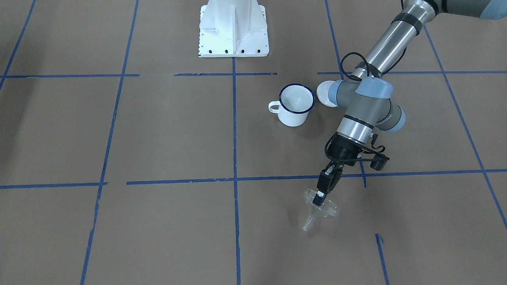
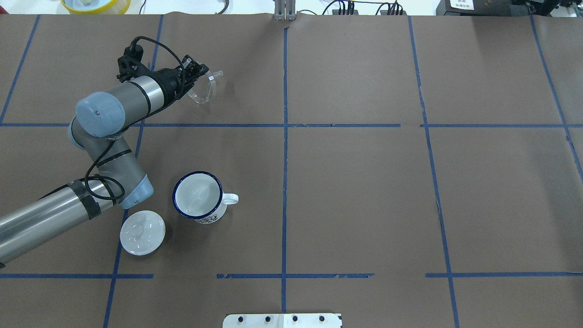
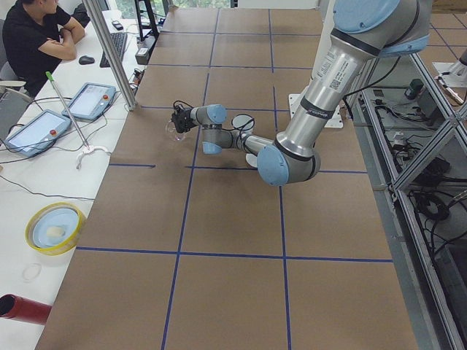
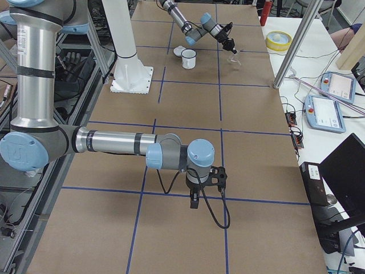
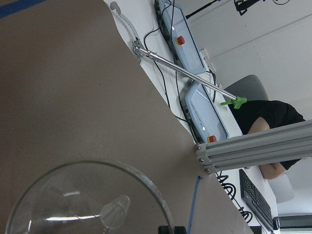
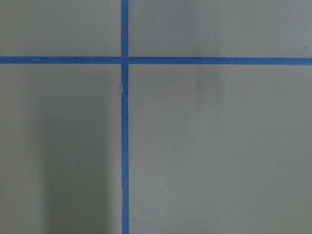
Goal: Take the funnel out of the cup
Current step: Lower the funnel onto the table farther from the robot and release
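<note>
A: What is nearest in the front-facing view?

B: One clear funnel (image 1: 326,209). The left gripper (image 1: 318,199) has its fingers closed on the funnel's rim. The funnel is tilted with the spout toward the camera, over the brown paper table (image 1: 158,134). It is well apart from the white enamel mug (image 1: 294,114). I cannot tell if it touches the paper.

A: And behind it?

B: The one mug stands upright, with a dark blue rim. Just beside it lies one white lid (image 1: 323,94), partly hidden by the arm.

A: Is there any writing?

B: The overhead view shows a dark print on the mug's side, under the handle. It is perhaps a pattern, and too small to read. The front-facing view does not show it.

A: What do the wrist cameras show?

B: The left one looks into the funnel's mouth. Past the table edge it shows two control tablets (image 5: 204,113) with red buttons. The right one shows only paper and a cross of blue tape (image 6: 124,60).

A: And the right gripper (image 4: 194,201)?

B: It appears only in the exterior right view, pointing down. It is open.
</note>
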Action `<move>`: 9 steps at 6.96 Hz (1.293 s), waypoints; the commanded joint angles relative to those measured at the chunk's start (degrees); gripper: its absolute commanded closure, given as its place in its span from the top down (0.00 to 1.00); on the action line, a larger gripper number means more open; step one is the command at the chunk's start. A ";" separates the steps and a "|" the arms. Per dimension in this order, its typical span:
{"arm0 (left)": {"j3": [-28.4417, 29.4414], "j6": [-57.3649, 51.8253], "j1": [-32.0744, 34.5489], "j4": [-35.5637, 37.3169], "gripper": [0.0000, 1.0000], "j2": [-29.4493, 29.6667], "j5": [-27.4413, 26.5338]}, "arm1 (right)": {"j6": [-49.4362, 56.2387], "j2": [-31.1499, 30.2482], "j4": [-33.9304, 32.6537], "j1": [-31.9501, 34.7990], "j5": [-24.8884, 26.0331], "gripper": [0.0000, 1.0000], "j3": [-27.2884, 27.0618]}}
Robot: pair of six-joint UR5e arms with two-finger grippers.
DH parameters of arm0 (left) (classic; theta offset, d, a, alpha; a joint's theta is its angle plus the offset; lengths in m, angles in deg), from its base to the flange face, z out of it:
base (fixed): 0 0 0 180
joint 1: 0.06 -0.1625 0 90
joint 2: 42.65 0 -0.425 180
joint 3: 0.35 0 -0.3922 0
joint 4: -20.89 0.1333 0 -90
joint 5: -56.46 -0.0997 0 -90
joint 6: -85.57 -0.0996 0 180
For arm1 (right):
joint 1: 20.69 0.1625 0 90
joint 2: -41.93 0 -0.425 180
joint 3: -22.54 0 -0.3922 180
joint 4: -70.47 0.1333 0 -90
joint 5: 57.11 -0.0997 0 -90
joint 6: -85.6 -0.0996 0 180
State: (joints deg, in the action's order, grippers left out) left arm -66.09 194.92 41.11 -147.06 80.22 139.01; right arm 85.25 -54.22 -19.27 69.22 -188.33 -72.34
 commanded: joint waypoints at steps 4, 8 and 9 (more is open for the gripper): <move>-6.99 -1.07 0.22 4.78 0.99 -2.18 1.90 | 0.00 0.00 0.00 0.00 0.00 1.00 -0.04; -34.20 -1.16 1.45 39.76 0.98 -12.38 19.72 | 0.00 0.00 0.00 0.00 0.00 1.00 -0.04; -39.24 -2.81 1.54 49.81 0.98 -12.83 21.32 | 0.00 0.00 0.00 0.00 0.00 1.00 -0.04</move>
State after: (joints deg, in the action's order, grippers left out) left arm -97.82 193.39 42.52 -110.73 68.70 157.27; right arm 85.25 -54.22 -19.27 69.22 -188.33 -72.39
